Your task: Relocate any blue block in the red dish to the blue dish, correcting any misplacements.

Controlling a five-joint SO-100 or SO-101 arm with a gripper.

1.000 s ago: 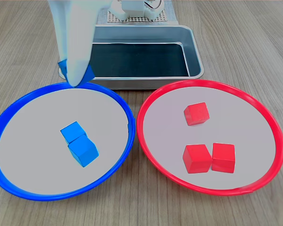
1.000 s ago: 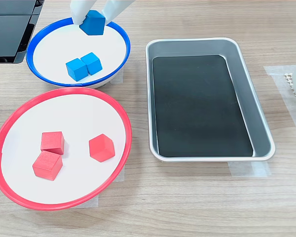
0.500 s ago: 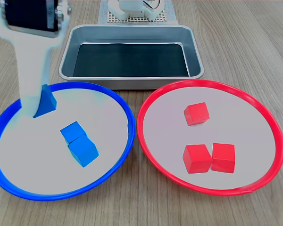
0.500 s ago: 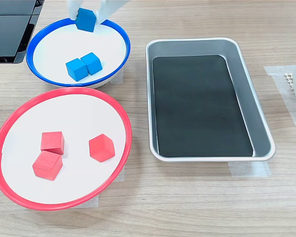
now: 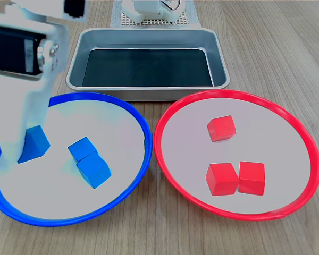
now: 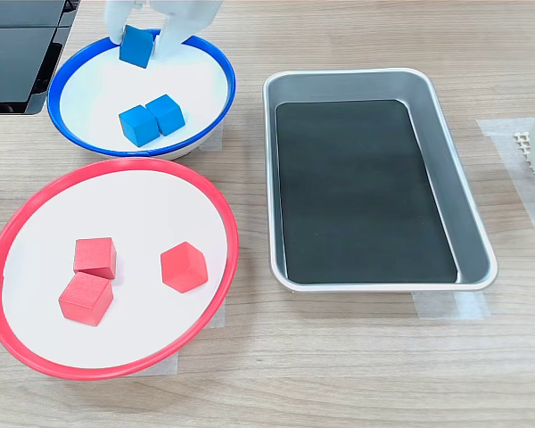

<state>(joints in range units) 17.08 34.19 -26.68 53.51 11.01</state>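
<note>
Hand [image 6: 143, 36]: closed on the blue block [image 6: 135, 46] | Block: inside the blue dish [image 5: 135, 114], low over its floor, beside two other blue cubes [image 5: 89, 162] | Red dish [image 5: 165, 114]: three red cubes [image 5: 235, 178] only

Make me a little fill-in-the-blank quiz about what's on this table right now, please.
1. The gripper holds a ___ block over the blue dish.
2. The red dish contains ___ red blocks.
3. Two loose blue blocks lie ___ each other.
4. The metal tray holds ___ blocks.

Missing words: blue; three; touching; no
</note>
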